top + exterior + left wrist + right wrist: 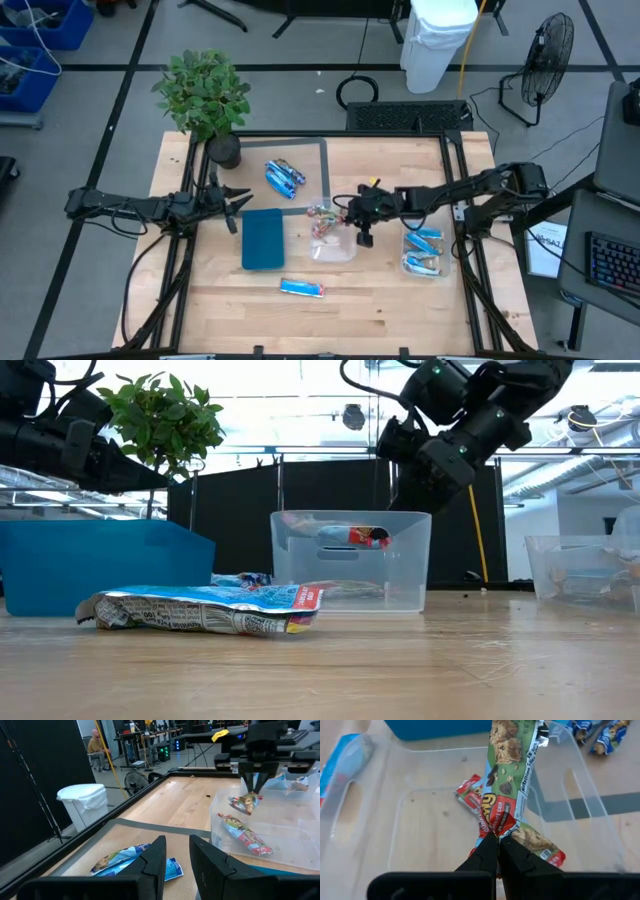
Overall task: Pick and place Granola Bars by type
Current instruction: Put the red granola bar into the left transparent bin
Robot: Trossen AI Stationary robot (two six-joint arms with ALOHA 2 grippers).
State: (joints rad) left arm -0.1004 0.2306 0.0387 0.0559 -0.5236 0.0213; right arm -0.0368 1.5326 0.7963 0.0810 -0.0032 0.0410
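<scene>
Nearest the table's front edge lies a light blue-and-white foil-wrapped granola bar, flat and crumpled on the pale wooden table. It looks feather-light and crinkly, a wrapper that would slide under a blunt push, so the crimped end seam is probably the surest place to pinch.

Further in, the right gripper hangs over the clear plastic tub at the middle, fingers pinched tight on the end seam of a red-and-green wrapped granola bar. The bar dangles limp from that seam, so it is soft packaging with little weight. A grip that thin could let slick foil slip, and a hard squeeze on the body would likely crush the bar inside. A second red-and-green bar is already lying on the tub floor below it.

To the right, another clear tub holds light blue-and-white bars. Left of centre sits the teal rectangular tray.

Further back, the left gripper waits beside the tray, fingers a little apart and holding nothing. Beyond it, darker blue bars rest on a grey mat.
</scene>
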